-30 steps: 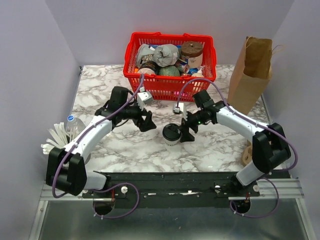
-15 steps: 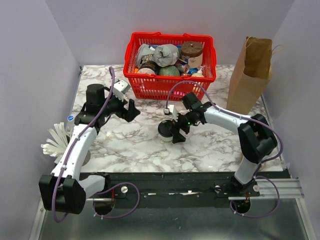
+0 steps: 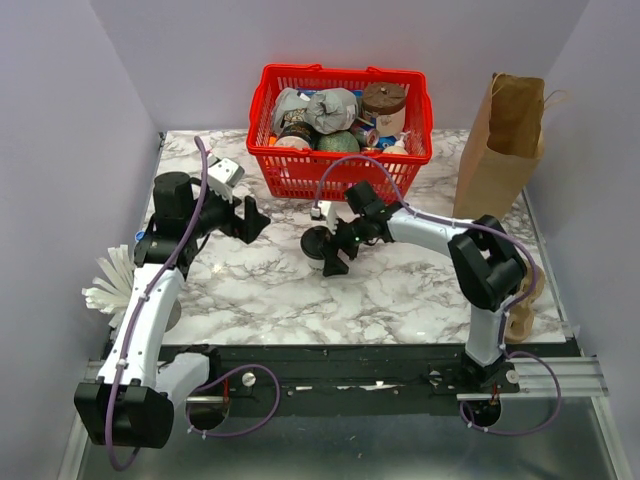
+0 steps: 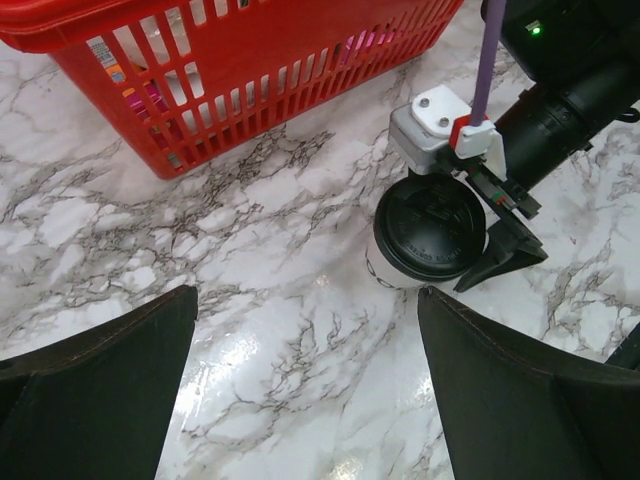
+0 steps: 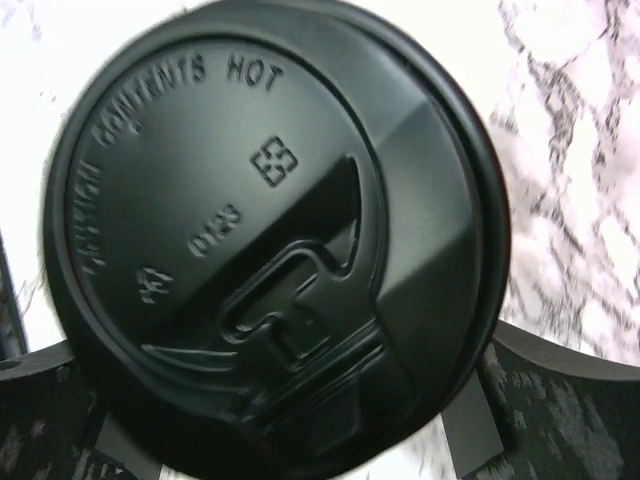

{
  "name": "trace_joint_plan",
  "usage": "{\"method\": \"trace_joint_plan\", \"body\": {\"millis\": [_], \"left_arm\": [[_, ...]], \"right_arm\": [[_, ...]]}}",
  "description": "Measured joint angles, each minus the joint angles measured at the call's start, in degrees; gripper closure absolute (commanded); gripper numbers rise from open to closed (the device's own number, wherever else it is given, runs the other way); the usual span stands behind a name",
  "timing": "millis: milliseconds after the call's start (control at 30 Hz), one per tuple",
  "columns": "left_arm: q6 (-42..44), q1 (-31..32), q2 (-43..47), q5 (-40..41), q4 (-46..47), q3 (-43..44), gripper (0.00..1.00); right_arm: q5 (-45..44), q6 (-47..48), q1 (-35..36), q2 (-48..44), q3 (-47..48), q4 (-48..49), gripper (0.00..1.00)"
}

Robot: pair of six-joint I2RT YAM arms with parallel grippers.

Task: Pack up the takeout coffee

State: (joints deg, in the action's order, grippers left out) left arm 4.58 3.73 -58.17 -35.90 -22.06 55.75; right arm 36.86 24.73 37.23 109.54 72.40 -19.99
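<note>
The takeout coffee [image 3: 315,243], a white paper cup with a round black lid, stands upright on the marble table in front of the red basket. My right gripper [image 3: 328,250] is open around it, one finger on each side. In the right wrist view the lid [image 5: 270,230] fills the frame, with the right gripper [image 5: 290,420] round it. My left gripper [image 3: 252,218] is open and empty, to the left of the cup and apart from it. The left wrist view shows the cup [image 4: 430,230] beyond the open left gripper [image 4: 310,400].
A red basket [image 3: 345,175] full of groceries, with a brown-lidded tub [image 3: 384,100], stands at the back. A brown paper bag [image 3: 505,140] stands upright at the back right. A water bottle [image 3: 142,243] and white plastic cutlery [image 3: 105,285] lie at the left edge.
My right gripper has pushed the cup left and toward the basket. My left arm has drawn back to the left, away from the cup, still open.
</note>
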Motion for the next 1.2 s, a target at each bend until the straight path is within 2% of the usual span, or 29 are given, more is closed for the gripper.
{"method": "trace_joint_plan", "body": {"millis": [233,467,867,1067,1200], "left_arm": [[0.02,-1.11,2.60,1.11,-3.19,-0.07,0.02],[0.33,-2.45,5.81,2.51,-8.17,0.02,0.02],[1.51,-4.81,7.63,4.46,-14.21,2.73,0.02],[1.64,-6.08,7.76,4.63,-14.88,3.37,0.02],[2.10,-6.29,8.02,4.66,-14.84,3.82,0.01]], "right_arm": [[-0.24,-4.11,1.86,4.98,3.45,6.71,0.04],[-0.81,-8.04,5.33,11.98,13.07,12.35,0.04],[-1.75,-14.45,10.67,22.21,26.45,14.84,0.04],[-2.71,-17.03,11.82,23.98,28.70,15.63,0.00],[-5.38,-17.66,11.39,21.84,24.50,16.17,0.00]]}}
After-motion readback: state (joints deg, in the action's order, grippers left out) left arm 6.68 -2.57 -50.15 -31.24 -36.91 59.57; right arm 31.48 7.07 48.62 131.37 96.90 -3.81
